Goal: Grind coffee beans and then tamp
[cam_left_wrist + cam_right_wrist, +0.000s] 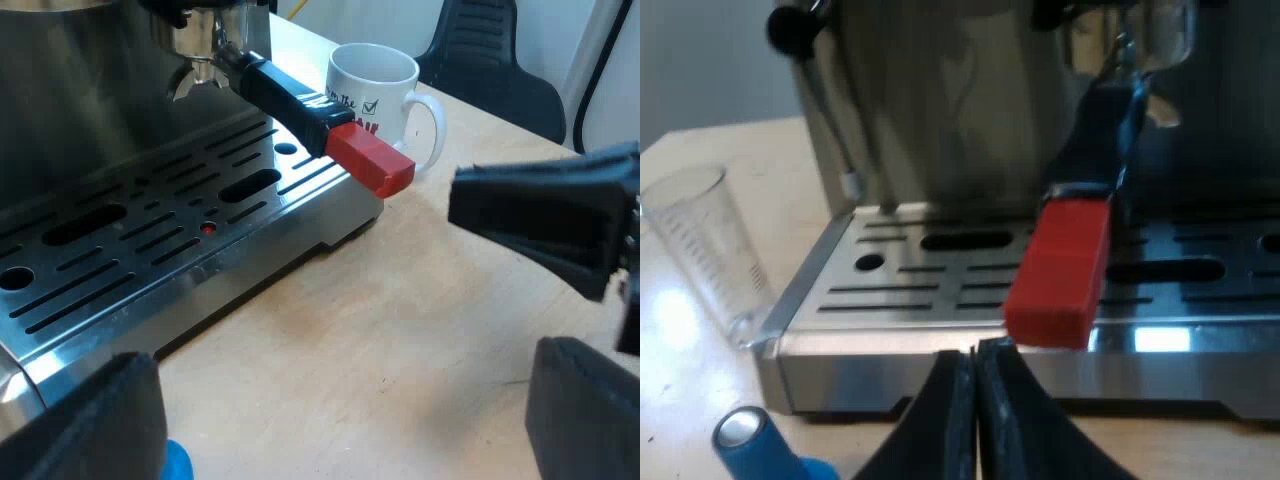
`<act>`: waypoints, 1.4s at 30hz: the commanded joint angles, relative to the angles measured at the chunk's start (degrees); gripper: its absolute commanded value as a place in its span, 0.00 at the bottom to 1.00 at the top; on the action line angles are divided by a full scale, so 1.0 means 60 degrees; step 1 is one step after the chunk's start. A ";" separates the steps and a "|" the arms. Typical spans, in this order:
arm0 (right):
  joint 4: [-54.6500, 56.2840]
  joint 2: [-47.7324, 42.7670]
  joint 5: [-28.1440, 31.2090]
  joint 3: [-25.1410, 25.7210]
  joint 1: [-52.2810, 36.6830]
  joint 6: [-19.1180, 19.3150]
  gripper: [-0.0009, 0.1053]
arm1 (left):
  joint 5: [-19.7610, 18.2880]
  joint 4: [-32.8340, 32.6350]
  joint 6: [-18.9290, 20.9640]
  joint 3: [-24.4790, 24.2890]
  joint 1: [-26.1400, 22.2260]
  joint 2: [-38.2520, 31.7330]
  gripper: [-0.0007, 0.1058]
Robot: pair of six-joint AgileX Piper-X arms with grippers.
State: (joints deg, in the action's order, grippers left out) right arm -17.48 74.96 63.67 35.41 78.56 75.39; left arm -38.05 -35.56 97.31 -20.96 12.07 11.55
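Steel, stiff and judged heavy, the holder (200, 35) locked into the espresso machine's (90, 110) front is best gripped on its dark handle (285, 95) by the red end (1060, 270), where the right gripper's (975, 375) fingers are pressed together, the left gripper's (345, 400) spread wide.

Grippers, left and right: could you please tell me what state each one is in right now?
Left gripper: open, holding nothing.
Right gripper: shut, empty, fingertips just short of the holder's red handle end.
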 commanded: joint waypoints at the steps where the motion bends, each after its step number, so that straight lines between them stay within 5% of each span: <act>1: -0.0131 -0.0009 -0.0463 0.0040 -0.0229 0.0039 0.01 | -0.0135 0.0138 0.0023 -0.0010 0.0039 0.0043 0.74; 30: -0.0047 0.0465 -0.0926 0.0040 -0.0865 0.0039 0.01 | -0.0195 0.0138 0.0023 -0.0010 0.0039 0.0043 0.74; 42: -0.0139 0.0463 -0.0136 0.0040 -0.1116 0.0039 0.01 | -0.0206 0.0138 0.0023 -0.0010 0.0039 0.0043 0.74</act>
State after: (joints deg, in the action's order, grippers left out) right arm -17.79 77.71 62.31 35.41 72.66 75.39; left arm -38.49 -35.49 97.31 -20.96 12.07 11.55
